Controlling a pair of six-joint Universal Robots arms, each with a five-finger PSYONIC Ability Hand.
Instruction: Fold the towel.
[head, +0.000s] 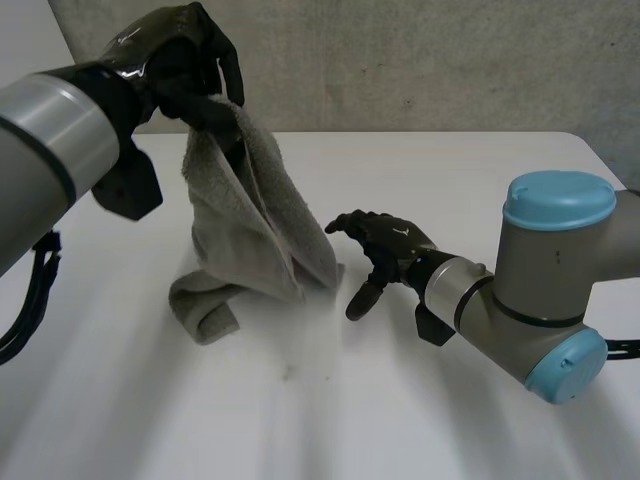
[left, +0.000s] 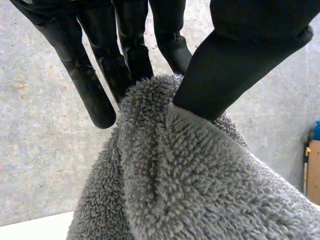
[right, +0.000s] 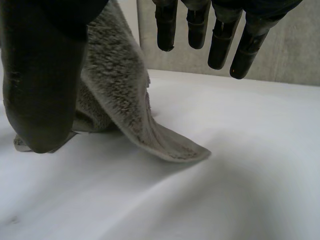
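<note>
A grey terry towel (head: 250, 215) hangs from my left hand (head: 185, 60), which is raised above the table's back left. The towel's lower end rests crumpled on the white table (head: 330, 420). In the left wrist view my left hand's thumb (left: 235, 65) and fingers (left: 125, 55) pinch the towel's top edge (left: 165, 145). My right hand (head: 385, 250) hovers low over the table just right of the towel, fingers spread and empty. In the right wrist view the towel's lower corner (right: 170, 147) lies on the table beyond the thumb (right: 42, 90), apart from the fingers (right: 220, 40).
A grey wall (head: 420, 60) stands behind the table's far edge. The table's right corner (head: 585, 150) shows at the back right. Bare white tabletop (right: 225, 190) stretches in front of and to the right of the towel.
</note>
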